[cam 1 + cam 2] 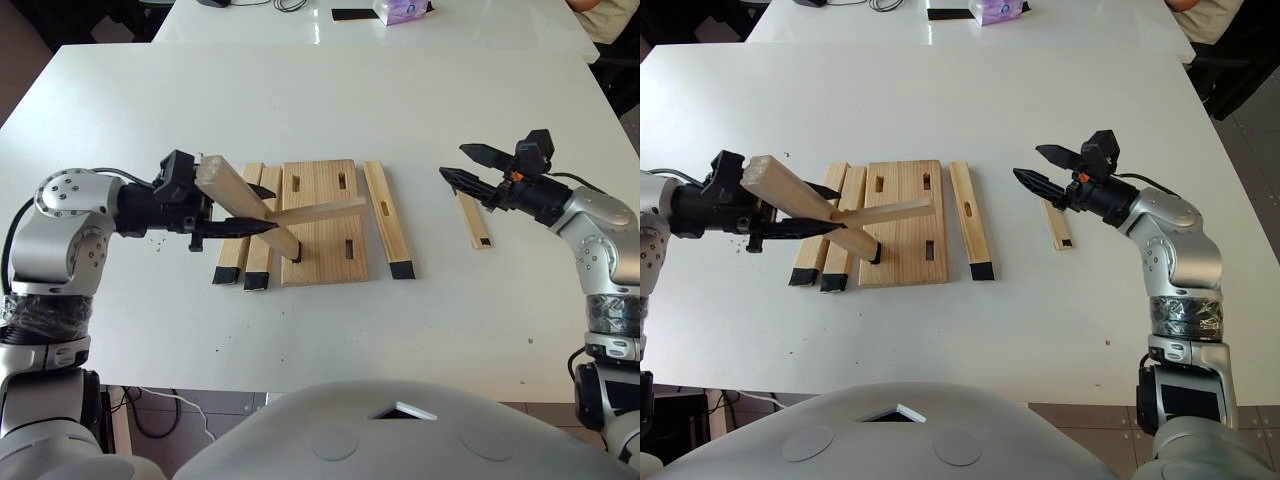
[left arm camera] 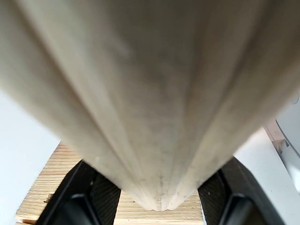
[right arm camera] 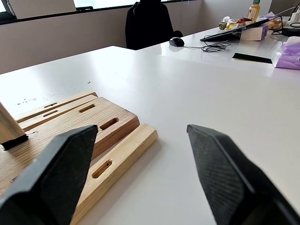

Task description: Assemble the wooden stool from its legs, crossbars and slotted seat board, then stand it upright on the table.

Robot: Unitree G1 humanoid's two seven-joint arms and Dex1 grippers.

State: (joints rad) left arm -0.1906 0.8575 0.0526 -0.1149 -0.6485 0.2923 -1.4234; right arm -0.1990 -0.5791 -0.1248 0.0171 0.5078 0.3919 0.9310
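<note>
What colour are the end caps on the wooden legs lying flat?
Black, clearest in the left eye view on the leg beside the seat board.

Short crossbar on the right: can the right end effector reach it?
Probably yes. The right end effector, open and empty, hangs close by the short crossbar, which lies alone on the table with nothing between them.
</note>
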